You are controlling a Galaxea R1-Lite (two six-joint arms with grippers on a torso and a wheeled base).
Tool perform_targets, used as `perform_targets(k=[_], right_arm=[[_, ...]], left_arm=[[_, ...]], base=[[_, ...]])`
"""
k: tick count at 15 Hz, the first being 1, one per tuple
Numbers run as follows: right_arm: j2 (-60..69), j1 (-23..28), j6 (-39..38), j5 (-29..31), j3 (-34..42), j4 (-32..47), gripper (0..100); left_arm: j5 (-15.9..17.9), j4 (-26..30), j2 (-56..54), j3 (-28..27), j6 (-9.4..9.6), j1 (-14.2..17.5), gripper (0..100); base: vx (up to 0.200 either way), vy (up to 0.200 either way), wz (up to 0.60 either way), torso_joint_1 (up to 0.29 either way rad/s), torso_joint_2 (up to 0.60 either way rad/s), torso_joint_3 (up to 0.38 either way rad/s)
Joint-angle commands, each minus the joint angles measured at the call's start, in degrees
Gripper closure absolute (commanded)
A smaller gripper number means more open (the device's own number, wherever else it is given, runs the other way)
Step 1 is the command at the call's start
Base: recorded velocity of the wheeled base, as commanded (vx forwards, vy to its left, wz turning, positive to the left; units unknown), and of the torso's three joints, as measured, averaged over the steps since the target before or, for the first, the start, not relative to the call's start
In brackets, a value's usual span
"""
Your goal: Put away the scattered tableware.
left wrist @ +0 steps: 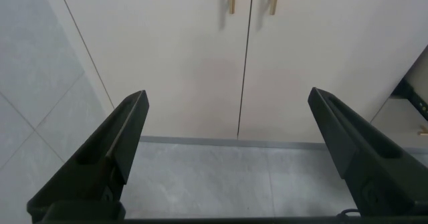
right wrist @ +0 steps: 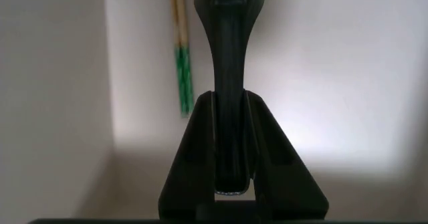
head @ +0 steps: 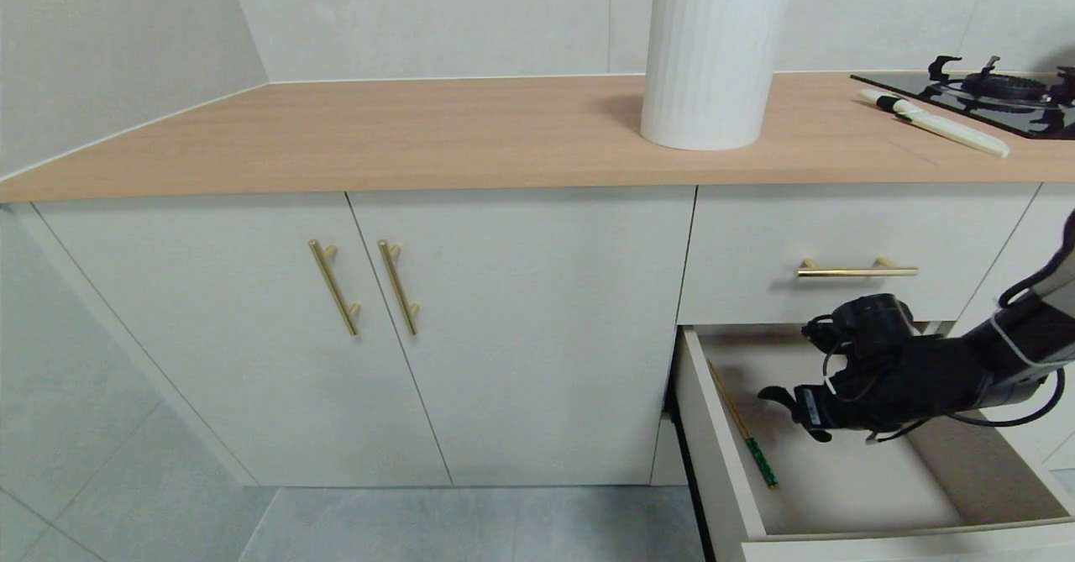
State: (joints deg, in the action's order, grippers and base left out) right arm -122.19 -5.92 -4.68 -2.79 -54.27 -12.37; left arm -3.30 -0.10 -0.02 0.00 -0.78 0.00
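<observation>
No readable text, labels or numbers anywhere

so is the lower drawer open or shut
Open. The lower drawer is pulled out, its inside showing, with chopsticks along its left wall and the right gripper over it, shut on a black utensil.

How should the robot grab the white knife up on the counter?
Take the knife by its handle, probably the end with the black band, farther from the edge of the counter. It lies flat beside the stove, so come straight down from above, fingers across its narrow width. The right gripper is shut on a black utensil, so that gets put down first.
</observation>
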Motion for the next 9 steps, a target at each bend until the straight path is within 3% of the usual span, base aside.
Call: perform_targets(k=[1,9], right_arm=[[-4.8,0.0,0.0,0.1,1.6,-2.5,100],[-6.7,2.8,0.7,0.1,2.2,-3.0,100]], left_arm=[[0.0,0.0,0.0,0.0,-0.01,0.0,0],[0.0,-0.1,0.0,0.0,-0.01,0.0,0]], base=[[0.000,0.000,0.00,0.000,0.00,0.000],[0.000,0.000,0.00,0.000,0.00,0.000]])
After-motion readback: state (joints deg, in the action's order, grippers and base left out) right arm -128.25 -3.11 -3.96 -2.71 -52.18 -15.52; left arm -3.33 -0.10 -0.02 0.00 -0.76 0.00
